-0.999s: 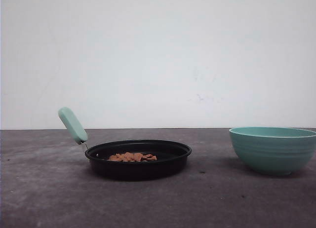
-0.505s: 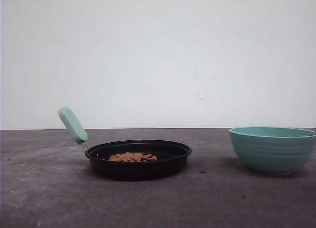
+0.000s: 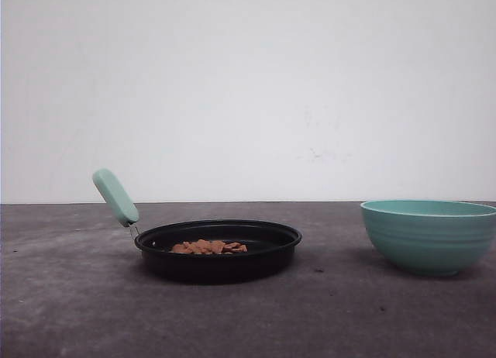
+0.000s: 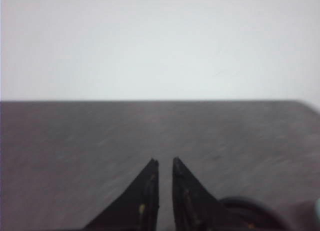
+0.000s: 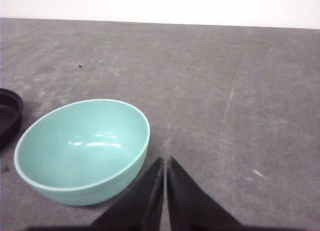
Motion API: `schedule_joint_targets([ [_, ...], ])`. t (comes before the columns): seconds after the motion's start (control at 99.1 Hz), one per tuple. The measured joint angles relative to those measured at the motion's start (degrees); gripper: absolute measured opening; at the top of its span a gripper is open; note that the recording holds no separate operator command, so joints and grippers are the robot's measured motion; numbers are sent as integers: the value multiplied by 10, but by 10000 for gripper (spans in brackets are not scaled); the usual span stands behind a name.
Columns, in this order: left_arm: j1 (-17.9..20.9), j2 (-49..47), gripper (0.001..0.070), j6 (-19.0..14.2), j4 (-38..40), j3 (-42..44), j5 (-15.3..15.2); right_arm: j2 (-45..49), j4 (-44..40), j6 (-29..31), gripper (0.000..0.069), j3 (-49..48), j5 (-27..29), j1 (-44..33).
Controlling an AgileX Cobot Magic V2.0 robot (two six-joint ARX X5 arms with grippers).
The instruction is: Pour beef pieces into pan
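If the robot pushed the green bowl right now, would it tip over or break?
Probably neither. The bowl sits upright on the table, wide and low, so a gentle push would likely slide it rather than tip it. It looks empty, so it is probably light. Its smooth, shiny surface could be slippery to grip, and if it is ceramic, a fall might chip it.

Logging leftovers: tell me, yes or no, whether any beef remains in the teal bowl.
No: in the right wrist view the teal bowl shows a bare, glossy inside, with no pieces in it.
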Motion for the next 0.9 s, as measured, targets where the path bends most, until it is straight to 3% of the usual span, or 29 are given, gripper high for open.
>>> schedule_joint_targets([
  [0.141,31,-110,24,8,35,-175,0,0,0,0,11,0,0,0],
  [0.353,44,-224,24,-21,42,-352,14,0,0,-1,11,0,0,0],
  [0.434,51,-219,24,-36,38,-356,0,0,0,-2,11,0,-2,0],
  [0.565,61,-223,24,-27,35,-355,-25,0,0,-2,11,0,-2,0],
  [0.686,63,-223,24,-4,35,-355,-28,0,0,-2,11,0,-2,0],
  [0.898,63,-223,24,2,35,-355,-28,0,0,-2,11,0,-2,0],
])
